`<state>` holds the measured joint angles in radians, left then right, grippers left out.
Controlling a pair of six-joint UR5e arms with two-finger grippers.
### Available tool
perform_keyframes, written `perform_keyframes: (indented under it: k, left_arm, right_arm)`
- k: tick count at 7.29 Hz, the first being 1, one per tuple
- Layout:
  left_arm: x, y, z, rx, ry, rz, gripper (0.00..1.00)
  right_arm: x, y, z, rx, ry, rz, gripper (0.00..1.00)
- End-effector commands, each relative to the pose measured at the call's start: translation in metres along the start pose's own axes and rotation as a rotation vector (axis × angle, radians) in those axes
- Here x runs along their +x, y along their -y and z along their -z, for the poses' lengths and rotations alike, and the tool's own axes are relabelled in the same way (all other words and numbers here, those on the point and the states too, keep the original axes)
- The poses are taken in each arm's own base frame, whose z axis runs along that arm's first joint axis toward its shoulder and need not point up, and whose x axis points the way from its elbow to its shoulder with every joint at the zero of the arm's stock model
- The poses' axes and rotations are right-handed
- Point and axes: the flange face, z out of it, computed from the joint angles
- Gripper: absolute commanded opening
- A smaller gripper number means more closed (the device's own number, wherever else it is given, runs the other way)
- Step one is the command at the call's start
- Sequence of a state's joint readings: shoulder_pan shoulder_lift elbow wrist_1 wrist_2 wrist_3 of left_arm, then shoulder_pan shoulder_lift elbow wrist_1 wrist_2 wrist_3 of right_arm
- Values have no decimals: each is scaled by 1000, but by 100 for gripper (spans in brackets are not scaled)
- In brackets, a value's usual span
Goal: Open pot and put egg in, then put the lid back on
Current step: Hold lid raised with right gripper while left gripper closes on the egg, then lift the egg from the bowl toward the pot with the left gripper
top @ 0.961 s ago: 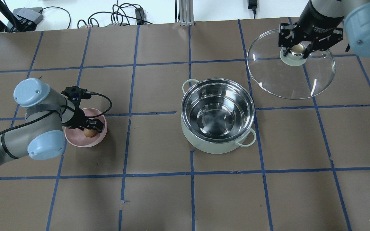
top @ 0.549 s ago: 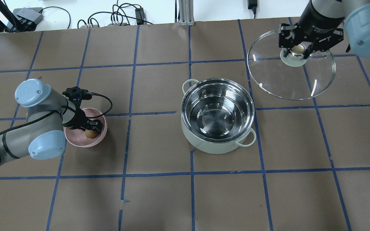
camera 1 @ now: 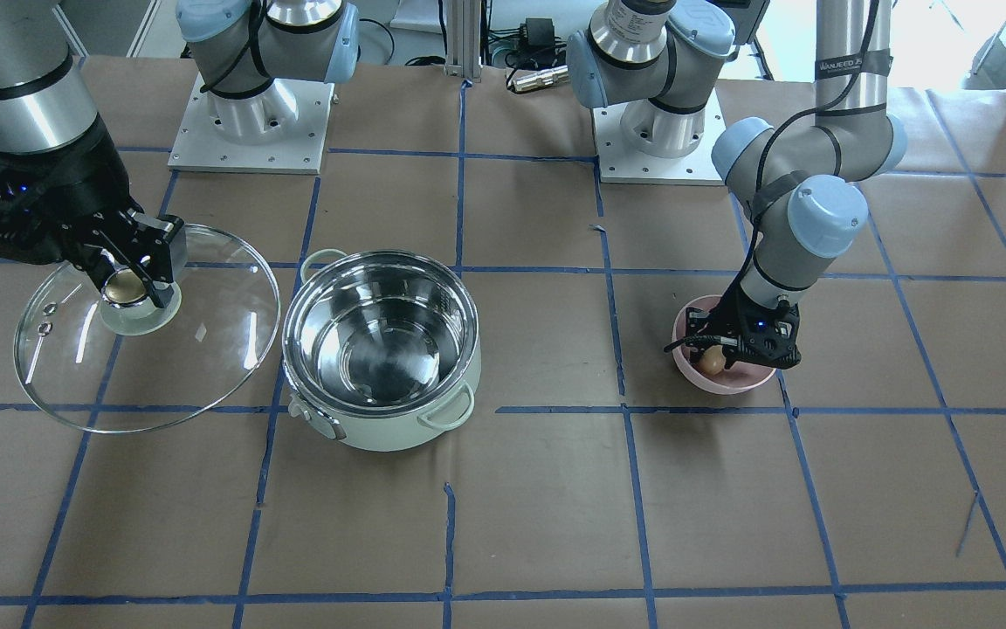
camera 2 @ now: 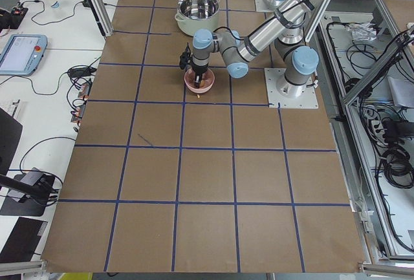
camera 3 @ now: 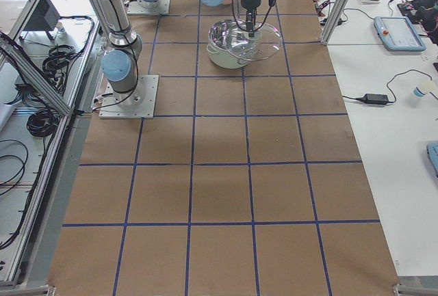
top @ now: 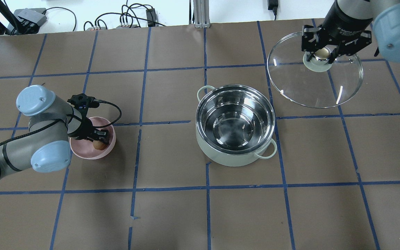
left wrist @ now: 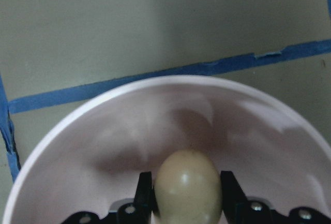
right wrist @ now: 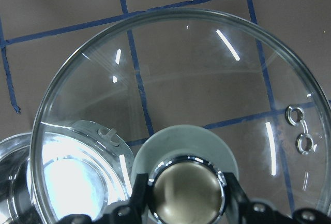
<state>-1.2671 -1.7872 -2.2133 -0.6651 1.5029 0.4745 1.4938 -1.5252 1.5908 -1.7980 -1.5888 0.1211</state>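
The mint-green pot stands open and empty at the table's middle, also in the front view. My right gripper is shut on the gold-topped knob of the glass lid and holds the lid in the air, beside the pot on my right. My left gripper is down inside a pink bowl. Its fingers are closed on both sides of the brown egg, which is still low in the bowl.
The robot bases stand at the near edge of the table. Cables and boxes lie beyond the far edge. Blue tape lines cross the brown table cover.
My left gripper's fingers have closed in on the egg in the pink bowl. The right arm holds the lid nearly still.
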Motion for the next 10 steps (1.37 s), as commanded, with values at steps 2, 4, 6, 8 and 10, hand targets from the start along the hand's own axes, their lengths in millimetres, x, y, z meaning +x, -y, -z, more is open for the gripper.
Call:
perform_keyframes:
  k: [2, 4, 6, 8, 10]
  left_arm:
    - [1, 4, 7, 19, 5, 4, 24]
    - [16, 15, 32, 49, 16, 6, 24]
    - [61, 39, 80, 76, 13, -28, 24]
    - [112, 62, 119, 124, -10, -4, 24]
    - [193, 75, 162, 193, -40, 25, 24]
  right_arm:
    - [-1, -3, 3, 4, 1, 3, 28]
    - [-1, -4, 3, 2, 2, 3, 28]
    - [0, -4, 1, -2, 1, 0, 28]
    - [-1, -4, 1, -1, 2, 3, 28]
    - [0, -5, -1, -7, -1, 2, 28]
